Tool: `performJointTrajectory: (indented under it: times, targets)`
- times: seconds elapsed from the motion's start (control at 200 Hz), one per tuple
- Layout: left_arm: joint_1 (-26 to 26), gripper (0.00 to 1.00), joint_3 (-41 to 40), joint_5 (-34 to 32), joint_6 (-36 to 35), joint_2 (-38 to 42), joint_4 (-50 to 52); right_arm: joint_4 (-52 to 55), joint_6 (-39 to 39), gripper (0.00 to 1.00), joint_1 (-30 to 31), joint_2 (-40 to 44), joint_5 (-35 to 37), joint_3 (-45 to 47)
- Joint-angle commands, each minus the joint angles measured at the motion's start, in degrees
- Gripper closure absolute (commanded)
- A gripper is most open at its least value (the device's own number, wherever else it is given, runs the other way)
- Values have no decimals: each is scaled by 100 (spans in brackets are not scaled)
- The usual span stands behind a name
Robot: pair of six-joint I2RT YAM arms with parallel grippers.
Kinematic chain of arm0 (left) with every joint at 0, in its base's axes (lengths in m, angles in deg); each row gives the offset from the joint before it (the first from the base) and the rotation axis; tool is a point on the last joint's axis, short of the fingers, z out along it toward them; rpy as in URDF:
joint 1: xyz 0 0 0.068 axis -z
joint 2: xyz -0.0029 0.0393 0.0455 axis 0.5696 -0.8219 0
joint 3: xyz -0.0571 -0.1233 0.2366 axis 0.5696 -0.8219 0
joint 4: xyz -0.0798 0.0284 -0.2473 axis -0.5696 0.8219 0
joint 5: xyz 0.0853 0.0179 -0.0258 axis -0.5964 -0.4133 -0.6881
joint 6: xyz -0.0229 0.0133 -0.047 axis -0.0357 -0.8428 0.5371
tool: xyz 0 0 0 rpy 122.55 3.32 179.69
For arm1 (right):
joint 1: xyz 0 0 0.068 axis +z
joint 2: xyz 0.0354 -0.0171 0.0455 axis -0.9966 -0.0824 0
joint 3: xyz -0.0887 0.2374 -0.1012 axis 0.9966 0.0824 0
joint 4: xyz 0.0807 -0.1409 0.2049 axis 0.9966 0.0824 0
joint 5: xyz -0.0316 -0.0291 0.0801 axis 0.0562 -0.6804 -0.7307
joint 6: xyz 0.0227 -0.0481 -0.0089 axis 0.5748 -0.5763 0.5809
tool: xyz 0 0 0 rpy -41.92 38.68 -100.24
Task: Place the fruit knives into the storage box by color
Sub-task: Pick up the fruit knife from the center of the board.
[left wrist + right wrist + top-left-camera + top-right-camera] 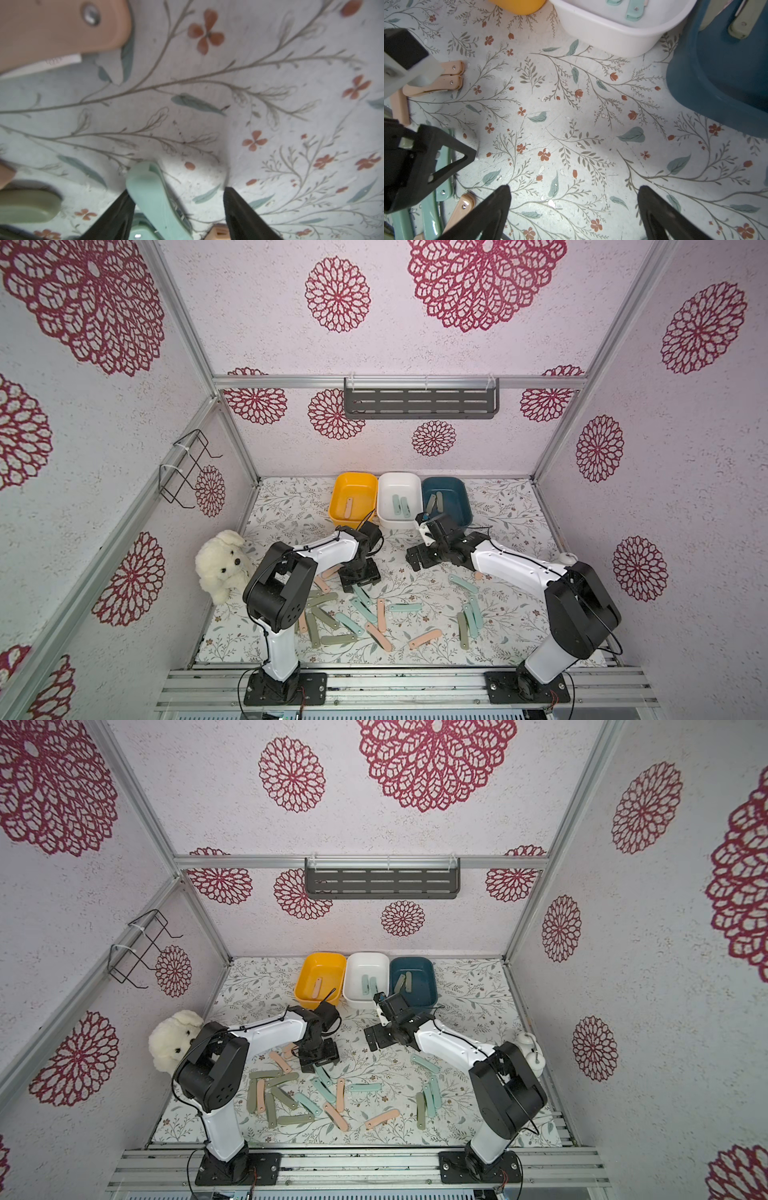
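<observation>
Several fruit knives in pink, mint and olive lie loose on the floral mat, among them a mint one [405, 607]. At the back stand the yellow box [338, 485] holding a pink knife, the white box [399, 475] holding mint knives and the blue box [461, 489] holding olive ones. My left gripper [359, 576] is low over the pile. In the left wrist view it [176, 190] is open around a mint knife [149, 197], which leans on one finger with a gap to the other. My right gripper [575, 188] hangs open and empty in front of the white and blue boxes.
A white plush dog [222, 564] sits at the mat's left edge and a small white object [566, 559] at its right edge. A wire rack [187, 468] hangs on the left wall. A grey shelf [420, 404] is fixed to the back wall.
</observation>
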Motion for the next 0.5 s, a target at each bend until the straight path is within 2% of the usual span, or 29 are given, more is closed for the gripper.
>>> performJointTrajectory:
  times: [0.0,0.05,0.17,0.495]
  targets:
    - [-17,35,295,3,-285,-257,-108,100,-91,1,-71,44,32,-249]
    - [-43,38,405,-33,-357,-530,-50,121,-90,1,-89,35,31,-267]
    - [-99,45,459,-69,-434,-515,80,122,-90,1,-132,18,25,-272]
    - [34,44,87,-158,-555,88,645,8,-91,1,-202,-165,-79,-270]
